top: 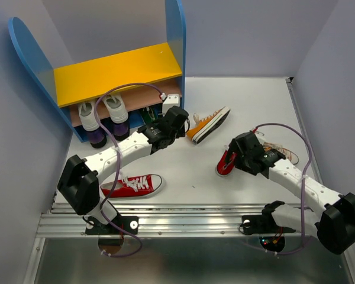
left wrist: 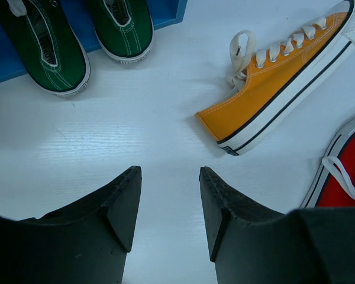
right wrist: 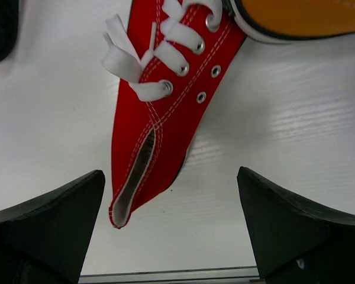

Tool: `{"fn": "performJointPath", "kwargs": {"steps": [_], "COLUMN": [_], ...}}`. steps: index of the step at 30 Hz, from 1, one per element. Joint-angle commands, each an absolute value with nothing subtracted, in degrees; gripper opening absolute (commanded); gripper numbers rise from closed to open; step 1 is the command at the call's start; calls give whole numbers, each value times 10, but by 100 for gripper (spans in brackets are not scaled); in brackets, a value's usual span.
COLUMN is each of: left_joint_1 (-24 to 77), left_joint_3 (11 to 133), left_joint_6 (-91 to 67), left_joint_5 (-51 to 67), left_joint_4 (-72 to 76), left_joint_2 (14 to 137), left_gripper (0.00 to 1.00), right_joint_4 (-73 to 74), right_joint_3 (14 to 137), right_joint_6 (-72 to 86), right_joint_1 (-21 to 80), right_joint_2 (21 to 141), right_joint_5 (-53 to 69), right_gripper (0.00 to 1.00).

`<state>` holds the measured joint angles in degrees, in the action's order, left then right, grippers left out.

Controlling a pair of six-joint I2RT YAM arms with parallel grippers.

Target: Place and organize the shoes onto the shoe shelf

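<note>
The shoe shelf (top: 115, 71) stands at the back left, with blue side panels and a yellow top board. Two green shoes (left wrist: 47, 50) sit at its lower board. My left gripper (left wrist: 168, 177) is open and empty above bare table just in front of them; it also shows in the top view (top: 178, 120). An orange shoe (left wrist: 284, 77) lies to its right. My right gripper (right wrist: 170, 174) is open, its jaws on either side of the heel of a red shoe (right wrist: 165, 112) that stands upright. A second red shoe (top: 133, 185) lies near the front left.
A pair of purple shoes stands on the shelf's lower board at the left, with a pair of white shoes on the board above. Another orange shoe (top: 282, 155) lies partly hidden under my right arm. A metal rail (top: 183, 219) runs along the table's front edge. Walls close in on both sides.
</note>
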<state>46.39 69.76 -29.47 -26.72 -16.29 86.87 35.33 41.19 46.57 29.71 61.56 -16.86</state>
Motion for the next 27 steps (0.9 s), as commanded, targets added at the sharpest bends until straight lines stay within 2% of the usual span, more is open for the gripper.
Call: {"fn": "performJointPath", "kwargs": {"steps": [1, 3, 5, 6, 9, 10, 17, 25, 26, 27], "left_joint_1": [462, 462, 462, 462, 461, 460, 446, 403, 403, 403], "left_joint_3": [715, 721, 719, 717, 704, 702, 686, 668, 667, 668], "left_joint_6": [-289, -288, -290, -294, -302, -307, -318, -285, -283, -281], "left_joint_5": [-270, -270, -268, -269, -276, -277, -268, -267, -268, -265], "left_joint_4": [-157, -158, -157, -159, -159, -161, -148, -140, -142, -144], "left_joint_2": [876, 881, 879, 877, 867, 867, 853, 809, 808, 809], "left_gripper": [55, 55, 55, 55, 55, 55, 55, 57, 57, 57], "right_joint_4": [300, 267, 244, 240, 217, 210, 183, 160, 172, 179], "right_joint_3": [397, 395, 397, 402, 413, 423, 500, 524, 526, 528], "right_joint_6": [496, 491, 489, 487, 487, 483, 457, 454, 450, 448], "right_joint_1": [297, 297, 297, 305, 322, 330, 448, 496, 496, 496], "right_joint_2": [638, 658, 694, 705, 723, 724, 782, 826, 826, 824], "right_joint_5": [-115, -96, -81, -77, -76, -75, -101, -87, -107, -123], "right_gripper": [96, 92, 74, 54, 17, 1, 1, 1, 4, 16]}}
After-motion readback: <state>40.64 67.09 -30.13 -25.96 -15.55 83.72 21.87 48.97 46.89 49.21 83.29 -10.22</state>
